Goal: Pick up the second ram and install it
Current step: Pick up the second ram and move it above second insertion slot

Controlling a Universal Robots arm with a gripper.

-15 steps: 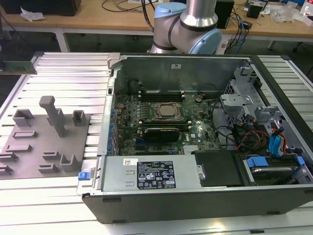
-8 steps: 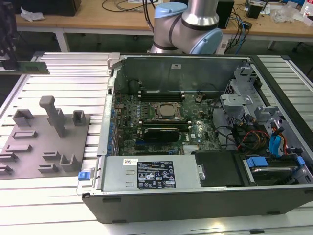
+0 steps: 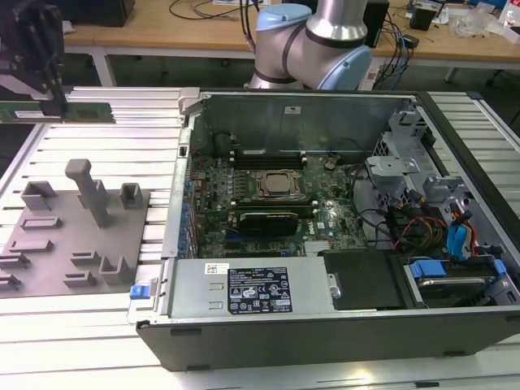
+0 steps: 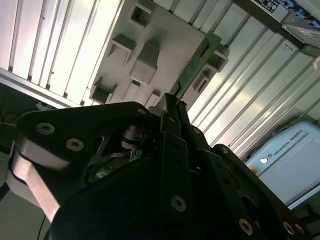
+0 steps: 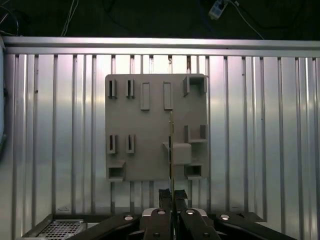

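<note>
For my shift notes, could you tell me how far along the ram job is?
Done: the second ram is picked up, clear of the grey fixture plate. In hand: the gripper is shut on it. Left: installing; it is outside the open computer case, to the exterior view's left.

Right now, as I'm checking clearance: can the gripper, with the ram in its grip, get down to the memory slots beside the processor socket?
Probably yes. The gripper holds the second ram above the fixture plate; the case lies open and nothing covers the memory slots.
</note>
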